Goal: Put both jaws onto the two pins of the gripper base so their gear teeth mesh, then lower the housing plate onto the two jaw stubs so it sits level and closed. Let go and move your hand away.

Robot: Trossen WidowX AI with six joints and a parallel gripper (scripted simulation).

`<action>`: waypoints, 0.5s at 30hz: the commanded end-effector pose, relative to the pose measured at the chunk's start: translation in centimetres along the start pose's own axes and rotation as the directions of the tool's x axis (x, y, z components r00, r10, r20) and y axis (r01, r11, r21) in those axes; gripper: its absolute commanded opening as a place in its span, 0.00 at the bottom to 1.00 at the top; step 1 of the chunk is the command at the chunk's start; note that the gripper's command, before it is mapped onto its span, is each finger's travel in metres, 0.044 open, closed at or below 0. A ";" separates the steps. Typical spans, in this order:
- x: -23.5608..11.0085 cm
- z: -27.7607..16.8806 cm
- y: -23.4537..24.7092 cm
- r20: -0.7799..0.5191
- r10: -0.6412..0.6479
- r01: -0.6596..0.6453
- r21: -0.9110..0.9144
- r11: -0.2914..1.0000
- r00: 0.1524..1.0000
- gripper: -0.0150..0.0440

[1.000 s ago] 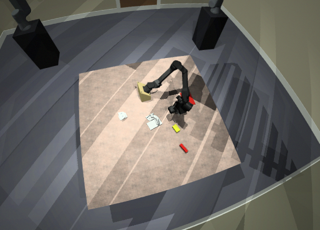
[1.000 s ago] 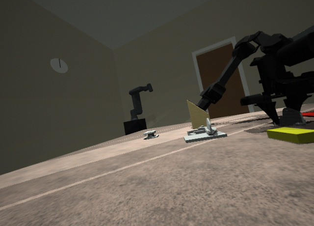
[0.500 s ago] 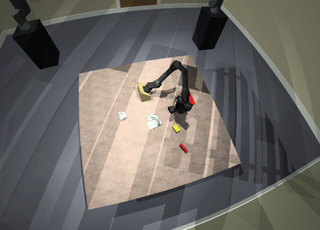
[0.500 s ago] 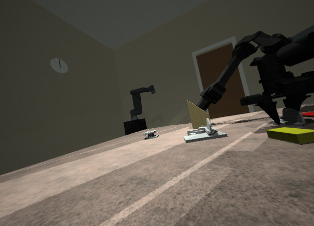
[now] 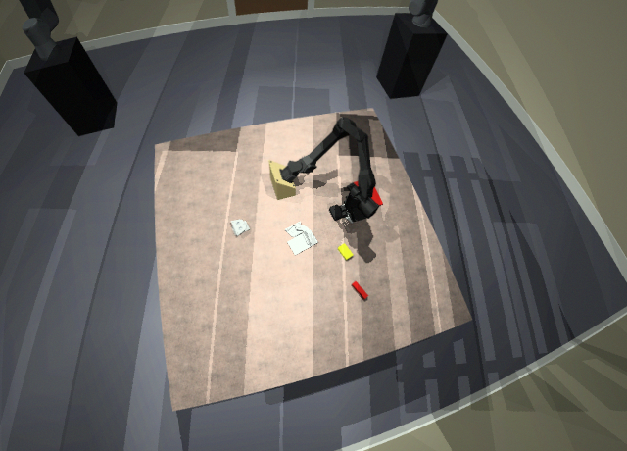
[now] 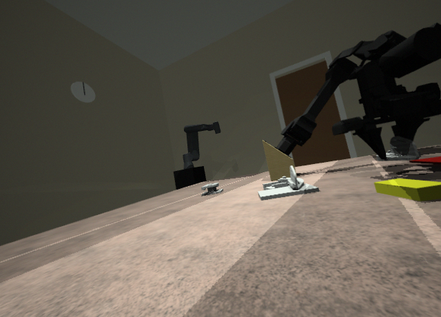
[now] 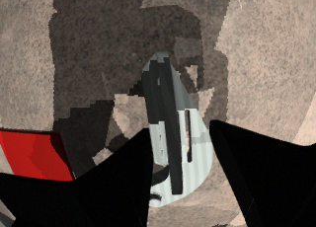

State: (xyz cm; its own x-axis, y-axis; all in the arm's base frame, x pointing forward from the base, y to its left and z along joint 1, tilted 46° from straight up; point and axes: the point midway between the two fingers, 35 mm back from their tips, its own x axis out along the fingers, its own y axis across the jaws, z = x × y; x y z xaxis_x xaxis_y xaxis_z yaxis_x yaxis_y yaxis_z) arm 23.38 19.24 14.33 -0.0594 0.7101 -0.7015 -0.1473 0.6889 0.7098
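Observation:
My gripper (image 5: pixel 347 222) (image 6: pixel 393 151) (image 7: pixel 181 131) is shut on a pale grey jaw (image 6: pixel 404 148) (image 7: pixel 198 160), with its black fingers on either side. The jaw has a rounded, slotted plate and an upright ridge; it is low at the table, and I cannot tell whether it touches it. The white gripper base (image 5: pixel 301 244) (image 6: pixel 275 193) lies flat, left of my gripper. Another jaw (image 5: pixel 306 233) (image 6: pixel 293 178) is on the base; its pin and teeth are too small to judge. A small pale piece with two round marks, seemingly the housing plate (image 5: pixel 240 226) (image 6: pixel 211 186), lies farther left.
A yellow block (image 5: pixel 345 251) (image 6: pixel 406 188) lies between my gripper and a red bar (image 5: pixel 360 290). A red panel (image 5: pixel 377 198) (image 6: pixel 428 160) (image 7: pixel 35 155) lies beside my gripper. A tan angled block (image 5: pixel 279 186) (image 6: pixel 279 164) stands at the arm's lower end, behind the base.

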 end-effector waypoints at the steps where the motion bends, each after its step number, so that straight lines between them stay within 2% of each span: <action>1: -1.7 0.1 0.3 0.012 0.005 -0.005 -0.012 1.000 1.000 0.48; 9: -4.3 -0.2 0.4 0.013 0.008 -0.008 -0.010 1.000 1.000 0.48; 15: -4.5 -0.2 0.4 0.013 0.008 -0.008 -0.010 1.000 1.000 0.48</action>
State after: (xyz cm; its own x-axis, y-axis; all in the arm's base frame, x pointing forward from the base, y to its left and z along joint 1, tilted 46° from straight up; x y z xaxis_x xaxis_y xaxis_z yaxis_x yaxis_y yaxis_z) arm 23.39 16.42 17.21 -0.0558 0.7135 -0.6985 -0.1451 0.6863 0.7127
